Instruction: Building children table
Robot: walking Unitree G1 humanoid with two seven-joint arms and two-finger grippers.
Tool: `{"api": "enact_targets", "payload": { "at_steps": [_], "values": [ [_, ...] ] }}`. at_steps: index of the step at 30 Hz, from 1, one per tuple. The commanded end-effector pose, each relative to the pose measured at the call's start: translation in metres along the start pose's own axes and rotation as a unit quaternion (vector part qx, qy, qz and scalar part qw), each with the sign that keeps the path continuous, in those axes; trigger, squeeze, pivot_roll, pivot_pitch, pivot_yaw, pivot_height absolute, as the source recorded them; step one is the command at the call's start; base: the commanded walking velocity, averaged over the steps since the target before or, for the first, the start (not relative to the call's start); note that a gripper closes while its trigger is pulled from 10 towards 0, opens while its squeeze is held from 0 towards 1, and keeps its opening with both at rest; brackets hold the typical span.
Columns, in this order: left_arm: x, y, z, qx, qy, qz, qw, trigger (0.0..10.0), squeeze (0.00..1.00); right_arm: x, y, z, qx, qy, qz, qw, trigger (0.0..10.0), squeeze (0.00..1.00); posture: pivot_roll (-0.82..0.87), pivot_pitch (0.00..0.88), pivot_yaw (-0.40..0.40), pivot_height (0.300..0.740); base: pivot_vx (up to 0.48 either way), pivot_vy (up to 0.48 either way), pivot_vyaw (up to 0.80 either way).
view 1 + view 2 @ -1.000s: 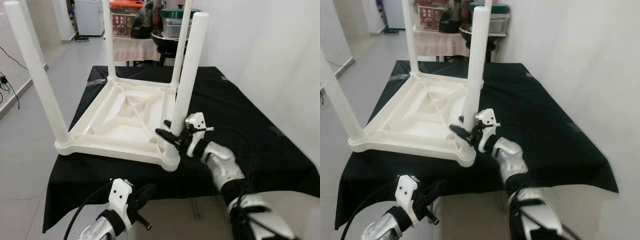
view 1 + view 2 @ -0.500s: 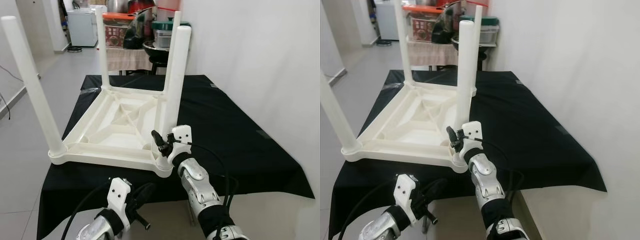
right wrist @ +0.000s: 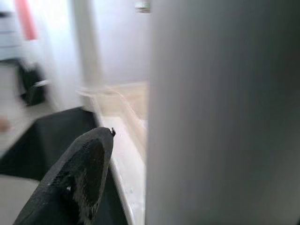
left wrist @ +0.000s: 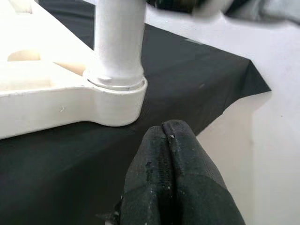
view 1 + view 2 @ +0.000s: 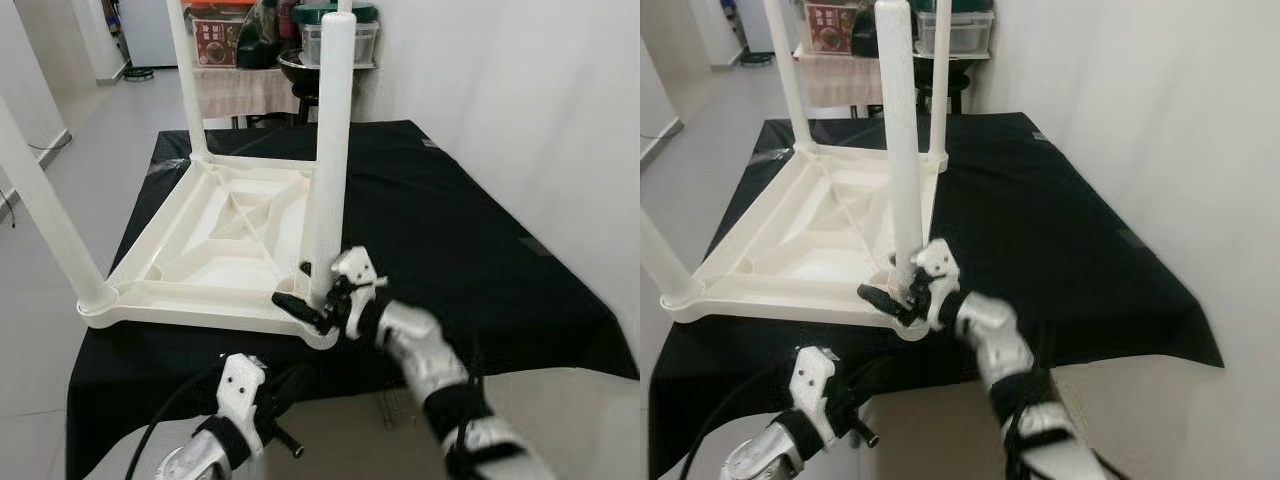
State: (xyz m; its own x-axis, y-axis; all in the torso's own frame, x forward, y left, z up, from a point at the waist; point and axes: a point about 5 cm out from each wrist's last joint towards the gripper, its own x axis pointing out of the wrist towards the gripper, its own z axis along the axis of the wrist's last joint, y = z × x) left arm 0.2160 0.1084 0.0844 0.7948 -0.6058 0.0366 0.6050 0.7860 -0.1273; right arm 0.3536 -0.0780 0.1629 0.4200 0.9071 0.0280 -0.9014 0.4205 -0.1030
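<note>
Right hand, seemingly spread, straddles the base of the near table leg.

A home interior with plain white walls and a pale tiled floor. At twelve o'clock, a side table holds what look like a dark cooking pot and lidded plastic storage boxes.

Black cloth covers the work table. White wall on the right, pale tiled floor on the left. Behind, a second table with a patterned cloth holds what look like boxes and tubs.
</note>
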Motion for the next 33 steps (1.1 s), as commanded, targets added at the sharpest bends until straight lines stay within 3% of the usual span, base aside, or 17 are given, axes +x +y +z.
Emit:
{"api": "enact_targets", "payload": {
  "at_steps": [1, 7, 8, 9, 10, 13, 14, 24, 28, 29, 30, 31, 32, 33],
  "values": [
    [-0.006, -0.004, 0.000, 0.003, 0.005, -0.003, 1.000, 10.0, 0.00, 0.001, 0.003, -0.005, 0.021, 0.002, 0.030, 0.999, 10.0, 0.00, 0.12, 0.000, -0.094, 0.740, 0.000, 0.000, 0.00],
    [-0.025, -0.017, 0.004, 0.002, 0.009, 0.000, 1.000, 10.0, 0.00, -0.004, -0.010, 0.003, 0.037, 0.005, 0.049, 0.998, 10.0, 0.00, 0.16, 0.000, -0.097, 0.740, 0.000, 0.000, 0.00],
    [-0.031, -0.020, 0.005, 0.001, 0.012, 0.003, 1.000, 10.0, 0.00, -0.005, -0.012, 0.007, 0.039, 0.003, 0.058, 0.998, 6.2, 0.00, 0.18, 0.000, -0.092, 0.740, 0.000, 0.000, 0.00],
    [-0.034, -0.021, 0.006, 0.000, 0.013, 0.004, 1.000, 10.0, 0.00, -0.006, -0.013, 0.009, 0.041, 0.000, 0.068, 0.997, 6.2, 0.00, 0.18, 0.000, -0.092, 0.740, 0.000, 0.000, 0.00],
    [-0.039, -0.024, 0.006, -0.002, 0.018, 0.005, 1.000, 10.0, 0.00, -0.008, -0.016, 0.012, 0.042, -0.004, 0.073, 0.996, 2.2, 0.00, 0.20, 0.011, -0.089, 0.740, 0.000, 0.000, 0.00],
    [-0.043, -0.026, 0.007, -0.004, 0.021, 0.006, 1.000, 10.0, 0.00, -0.010, -0.018, 0.015, 0.043, -0.008, 0.081, 0.996, 2.2, 0.00, 0.20, 0.014, -0.088, 0.740, 0.000, 0.000, 0.00],
    [-0.046, -0.026, 0.008, -0.005, 0.024, 0.008, 1.000, 10.0, 0.00, -0.011, -0.021, 0.017, 0.042, -0.010, 0.081, 0.996, 0.0, 0.00, 0.21, 0.021, -0.085, 0.740, 0.000, 0.000, 0.00],
    [-0.058, -0.032, 0.011, -0.010, 0.040, 0.014, 0.999, 10.0, 0.00, -0.023, -0.034, 0.023, 0.020, 0.000, 0.067, 0.998, 0.0, 0.00, 0.21, 0.035, -0.067, 0.740, 0.000, 0.000, 0.00],
    [-0.054, -0.030, 0.011, -0.010, 0.043, 0.013, 0.999, 10.0, 0.00, -0.037, -0.040, 0.021, -0.057, 0.048, 0.026, 0.997, 0.0, 0.00, 0.18, 0.023, -0.074, 0.740, 0.000, 0.000, 0.00],
    [-0.054, -0.030, 0.010, -0.010, 0.043, 0.013, 0.999, 10.0, 0.00, -0.043, -0.041, 0.015, -0.048, 0.062, -0.009, 0.997, 0.0, 0.00, 0.17, 0.012, -0.105, 0.740, 0.000, 0.000, 0.00],
    [-0.054, -0.030, 0.010, -0.009, 0.042, 0.013, 0.999, 10.0, 0.00, -0.046, -0.040, 0.004, -0.018, 0.072, -0.086, 0.993, 0.0, 0.00, 0.17, 0.012, -0.105, 0.740, 0.000, 0.000, 0.00],
    [-0.053, -0.029, 0.010, -0.009, 0.042, 0.014, 0.999, 10.0, 0.00, -0.044, -0.037, -0.013, 0.020, 0.084, -0.219, 0.972, 0.0, 0.00, 0.17, 0.000, -0.115, 0.740, 0.000, 0.000, 0.00],
    [-0.053, -0.029, 0.010, -0.009, 0.042, 0.014, 0.999, 10.0, 0.00, -0.044, -0.037, -0.013, 0.020, 0.084, -0.219, 0.972, 0.0, 0.00, 0.17, 0.000, -0.115, 0.740, 0.000, 0.000, 0.00],
    [-0.053, -0.028, 0.010, -0.008, 0.042, 0.015, 0.999, 10.0, 0.00, -0.047, -0.034, -0.024, 0.044, 0.097, -0.313, 0.944, 0.0, 0.00, 0.17, 0.000, -0.115, 0.740, 0.000, 0.000, 0.00]
  ]
}}
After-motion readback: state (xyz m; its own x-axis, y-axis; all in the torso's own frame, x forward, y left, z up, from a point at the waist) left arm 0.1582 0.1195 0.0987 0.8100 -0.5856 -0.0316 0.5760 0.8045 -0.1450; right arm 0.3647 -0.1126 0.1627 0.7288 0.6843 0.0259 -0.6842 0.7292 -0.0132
